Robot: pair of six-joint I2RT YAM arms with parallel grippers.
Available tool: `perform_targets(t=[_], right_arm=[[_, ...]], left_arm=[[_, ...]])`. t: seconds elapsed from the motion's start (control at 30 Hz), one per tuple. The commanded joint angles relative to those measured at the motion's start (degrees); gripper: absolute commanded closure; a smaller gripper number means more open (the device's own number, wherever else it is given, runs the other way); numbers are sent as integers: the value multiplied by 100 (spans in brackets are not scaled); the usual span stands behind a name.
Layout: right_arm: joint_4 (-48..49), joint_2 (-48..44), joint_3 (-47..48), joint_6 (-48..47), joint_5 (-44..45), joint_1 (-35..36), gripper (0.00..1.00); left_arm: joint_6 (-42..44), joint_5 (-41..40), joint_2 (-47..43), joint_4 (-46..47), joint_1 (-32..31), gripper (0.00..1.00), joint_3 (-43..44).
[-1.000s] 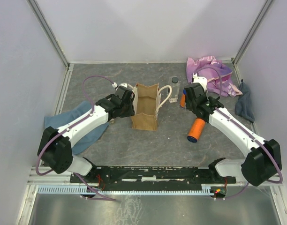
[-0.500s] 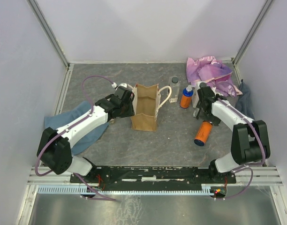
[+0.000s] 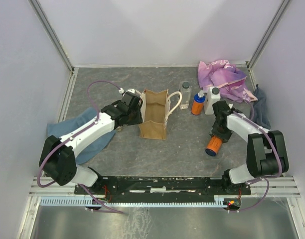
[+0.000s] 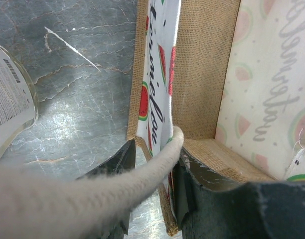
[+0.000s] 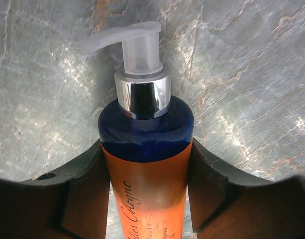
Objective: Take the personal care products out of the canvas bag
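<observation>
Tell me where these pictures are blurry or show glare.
Left wrist: the cord handle nearest the lens is blurred, the bag sharp. Right wrist: bright glare on the table around the bottle. Top view: even light, faint shadows.

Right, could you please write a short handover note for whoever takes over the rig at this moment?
Left gripper: part open around the canvas bag at its left rim.
Right gripper: shut on the orange pump bottle, held flat, low at the table.
Done: clear bottle, small orange bottle and white bottle stand right of the bag.
To do: release the pump bottle; check the bag, whose bottom is not fully visible.
</observation>
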Motion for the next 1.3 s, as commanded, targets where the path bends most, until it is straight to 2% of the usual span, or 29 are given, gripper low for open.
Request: perform_targets(t=[0.0, 0.13, 0.2, 0.33, 0.47, 0.57, 0.7, 0.9, 1.27], right_arm=[[324, -571, -110, 61, -223, 69, 100], [733, -1310, 141, -356, 29, 128, 92], [1050, -1547, 251, -631, 32, 126, 99], [1858, -1679, 411, -1229, -147, 128, 100], [3497, -1742, -62, -1962, -330, 147, 100], [4668, -1444, -315, -2348, -320, 187, 99], [4914, -909, -96, -2280, -90, 364, 100], [6284, -800, -583, -3374, 1914, 1711, 99], [6752, -1059, -1281, -3342, 2379, 2139, 99]], left_arm=[[249, 6, -38, 66, 1, 58, -4], [171, 136, 30, 137, -4, 58, 14], [158, 162, 37, 162, -2, 58, 5], [155, 171, 31, 159, -4, 58, -11], [146, 170, 43, 177, -4, 58, -49], [129, 291, 91, 245, -7, 58, -110], [203, 339, 177, 205, -7, 58, -99], [309, 251, 192, 113, -2, 58, -25], [280, 397, 154, 236, -4, 58, -264]])
